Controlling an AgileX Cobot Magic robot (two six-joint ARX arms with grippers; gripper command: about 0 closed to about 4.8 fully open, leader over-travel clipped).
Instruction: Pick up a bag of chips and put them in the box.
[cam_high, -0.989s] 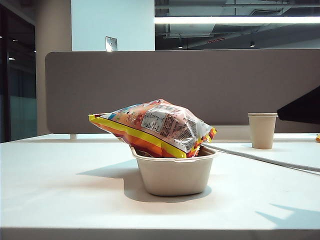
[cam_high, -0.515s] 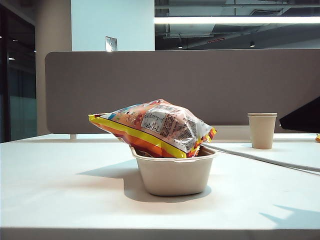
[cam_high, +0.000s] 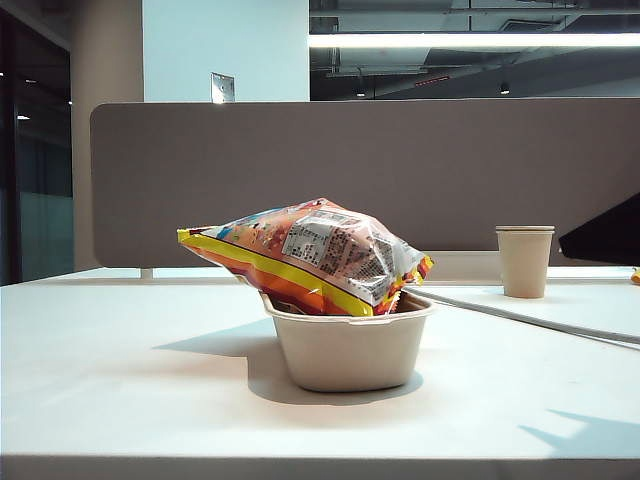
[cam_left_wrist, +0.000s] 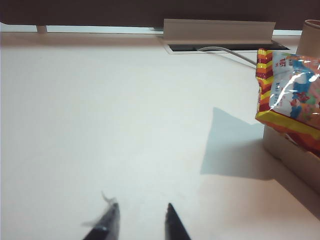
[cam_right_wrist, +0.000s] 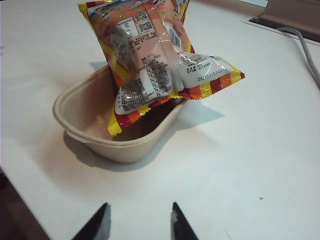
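We see the shiny orange-red snack bag tilted across the beige moulded-fibre tray, while left pincer and right pincer hover empty, slightly open, above the white counter.

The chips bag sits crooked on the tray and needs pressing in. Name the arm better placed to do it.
Probably right: the right end effector faces the bag of chips and tray directly; the left end effector sees them off to one side.

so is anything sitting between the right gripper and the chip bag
Nothing visible. Bare table lies between the empty right gripper and the bag of chips, which already rests tilted across the box.
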